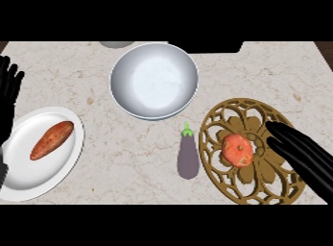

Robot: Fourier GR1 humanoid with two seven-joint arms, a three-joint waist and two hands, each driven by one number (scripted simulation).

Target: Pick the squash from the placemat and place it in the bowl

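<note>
Pale marble-patterned worktop (282, 72), beige with faint brown veins, filling the view. Toward the far edge, near its middle, a large round white bowl (155, 79), glossy and holding nothing. Near the right edge, toward the front, a round brown openwork placemat (229, 117) of looping scrollwork. At the front left corner, a white plate (23, 180) carrying an oblong orange-brown sweet potato (52, 140), laid on a slant. Along the left edge, black left hand (0, 103), fingers straight and up, apart from everything, resting beside the plate. Over the right half of the placemat, black right hand (303, 156), fingers extended and slightly spread, clamped on nothing, tips just beside the squash. Between plate and placemat, just off the mat's left rim, a slim dark purple eggplant (188, 157) with a green stem pointing to the far edge. At the placemat's centre, the small squash (237, 149): squat, rounded, orange-red with paler mottling, lying on the scrollwork. At the far edge, left of the bowl, a sliver of a grey round object (117, 44), cut off.
</note>
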